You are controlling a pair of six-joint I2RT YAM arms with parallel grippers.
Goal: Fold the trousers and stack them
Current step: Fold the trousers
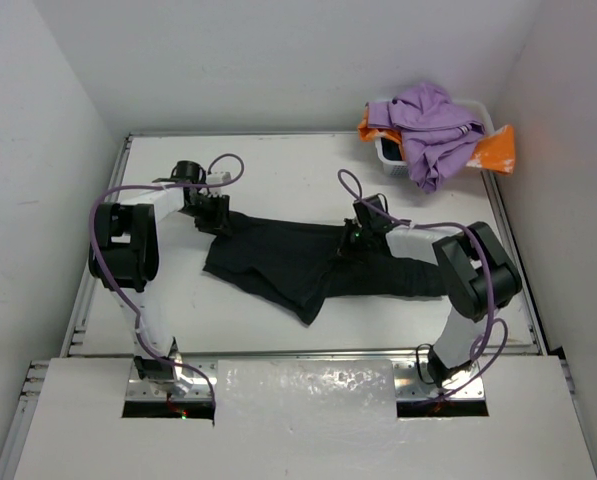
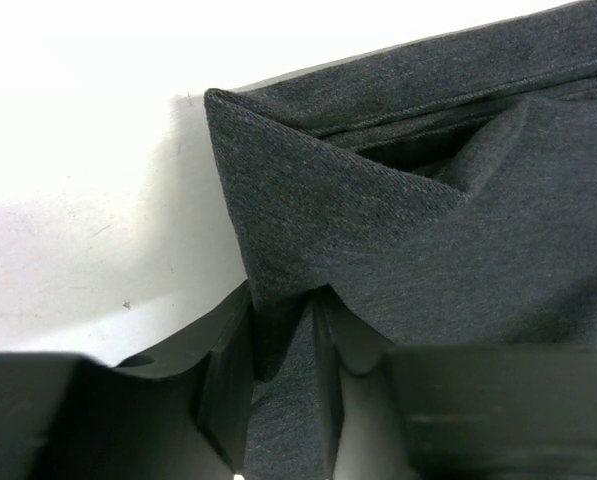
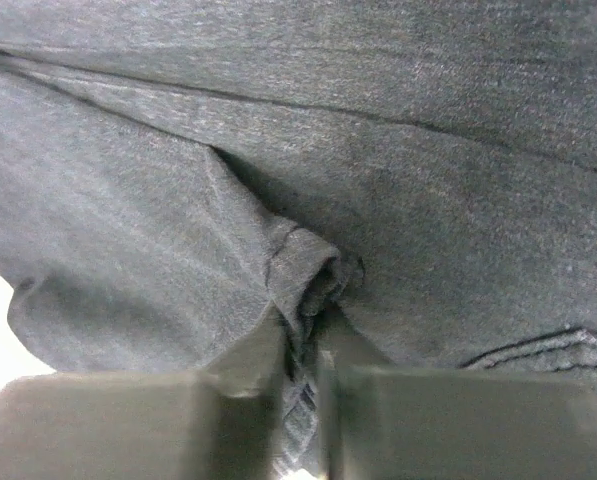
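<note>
Black trousers [image 1: 308, 265] lie rumpled on a table [image 1: 278, 165], pinched by the right arm.
The left gripper's jaws are parted around a corner fold; the right gripper [image 1: 352, 238] clamps a mid-cloth tuck between its own. Folding seems barely begun, with stacking not yet done.

Left arm [image 1: 126, 248] and right arm [image 1: 475, 272] had black joint housings, white links, and a purple cable [image 1: 228, 156] looped along each. Left gripper [image 2: 283, 345] and right gripper [image 3: 300, 345] had matte black, blocky fingers.
</note>
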